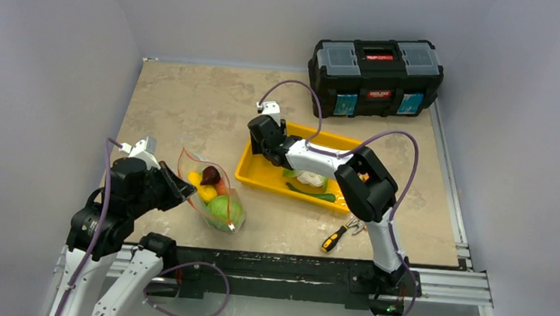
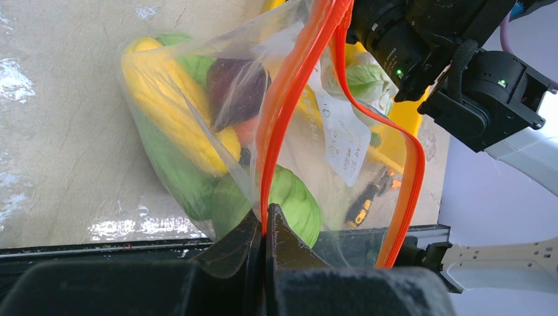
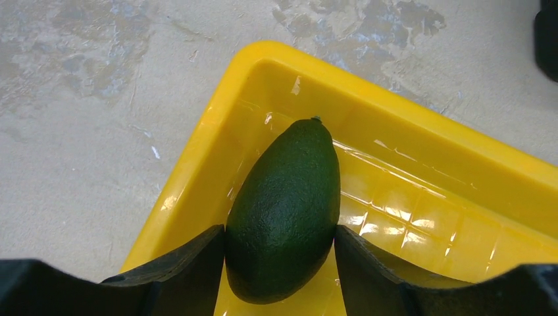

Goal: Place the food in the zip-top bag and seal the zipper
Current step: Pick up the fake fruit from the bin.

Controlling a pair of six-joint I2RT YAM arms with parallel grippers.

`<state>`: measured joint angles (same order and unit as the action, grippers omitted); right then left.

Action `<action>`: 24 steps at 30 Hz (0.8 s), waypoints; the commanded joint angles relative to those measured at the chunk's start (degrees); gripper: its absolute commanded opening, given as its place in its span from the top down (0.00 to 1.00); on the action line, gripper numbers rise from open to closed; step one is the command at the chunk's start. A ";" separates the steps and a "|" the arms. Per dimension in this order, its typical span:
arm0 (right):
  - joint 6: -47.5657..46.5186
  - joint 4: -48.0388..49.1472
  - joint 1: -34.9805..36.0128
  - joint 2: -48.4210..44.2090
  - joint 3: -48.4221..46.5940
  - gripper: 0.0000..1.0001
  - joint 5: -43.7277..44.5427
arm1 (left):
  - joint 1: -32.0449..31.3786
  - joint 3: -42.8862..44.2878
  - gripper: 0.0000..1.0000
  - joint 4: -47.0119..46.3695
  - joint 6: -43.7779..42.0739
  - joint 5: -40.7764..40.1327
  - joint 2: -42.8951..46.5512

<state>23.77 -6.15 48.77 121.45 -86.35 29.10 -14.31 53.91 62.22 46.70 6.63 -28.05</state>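
Note:
The clear zip-top bag (image 1: 212,195) stands left of centre on the table, with a green cabbage (image 1: 225,209), yellow pieces and a purple eggplant (image 1: 210,175) inside. My left gripper (image 1: 181,188) is shut on the bag's red-orange zipper (image 2: 284,112) and holds the mouth up; in the left wrist view its jaws (image 2: 264,220) pinch the strip. My right gripper (image 1: 260,147) is at the left end of the yellow tray (image 1: 260,177), closing on a dark green avocado (image 3: 287,204). A white-green cauliflower (image 1: 310,178) and a cucumber (image 1: 310,193) lie in the tray.
A black toolbox (image 1: 375,76) stands at the back right. A yellow-handled screwdriver (image 1: 332,238) and pliers (image 1: 355,226) lie in front of the tray. The table's front rail (image 1: 291,266) runs along the near edge.

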 commanded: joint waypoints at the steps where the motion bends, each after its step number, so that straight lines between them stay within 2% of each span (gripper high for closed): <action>1: -1.49 0.60 -0.24 0.38 -2.29 0.45 2.63 | -0.11 1.90 1.00 -1.30 -1.16 0.32 -0.04; 4: -1.53 0.43 -0.25 -0.31 -1.75 0.53 2.63 | -0.11 1.99 1.00 -1.12 -1.17 0.25 0.02; 10: -0.30 0.27 -0.24 -5.00 2.40 0.76 2.95 | -0.08 2.08 1.00 -1.25 -1.07 0.38 -0.10; 15: -0.28 1.85 -0.17 -11.41 7.51 0.89 3.08 | -0.11 1.90 1.00 -1.48 -0.91 0.76 -0.25; 20: -1.76 4.23 -0.09 -18.15 12.43 1.00 0.54 | -0.11 1.68 1.00 -1.70 -0.72 0.86 -0.18; 24: -2.05 6.49 0.00 -24.41 16.55 1.00 -4.84 | -0.07 1.52 1.00 -1.79 -0.64 0.88 -0.22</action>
<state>22.72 -4.47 48.73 103.70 -73.03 28.93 -14.31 53.91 62.22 46.70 6.68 -28.08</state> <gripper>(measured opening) 0.517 0.003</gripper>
